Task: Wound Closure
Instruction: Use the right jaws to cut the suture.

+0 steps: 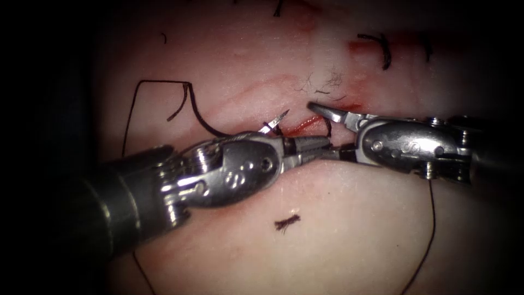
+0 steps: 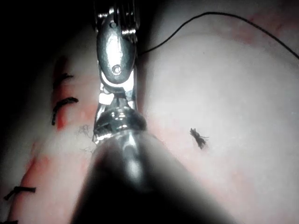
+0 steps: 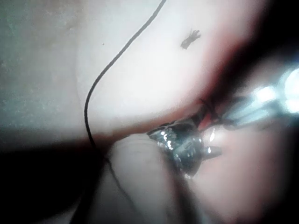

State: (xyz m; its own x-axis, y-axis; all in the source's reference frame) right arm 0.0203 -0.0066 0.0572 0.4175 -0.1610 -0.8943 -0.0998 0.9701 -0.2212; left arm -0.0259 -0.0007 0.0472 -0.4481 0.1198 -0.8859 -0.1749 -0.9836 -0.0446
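1. Landmark: the cut (image 1: 305,127) in the tissue (image 1: 338,229), marked by red fluid (image 1: 299,129).
2. Left gripper (image 1: 319,148) lies along the cut, jaws clenched. They are not grasping the needle (image 1: 274,122).
3. The needle's pointed end stands clear above the tissue at the cut's left end.
4. Right gripper (image 1: 327,131) sits at the cut's right end, jaws spread and grasping nothing. Its upper jaw is over the red fluid.
5. Thread (image 1: 164,83) loops well left of the cut, with a second strand below the right tool.
6. Cut end of thread (image 1: 287,222) lies loose below the cut.
7. Risks, as judged: the needle could be knocked, the slack loop could snag a wrist, and the crowded tools could collide.
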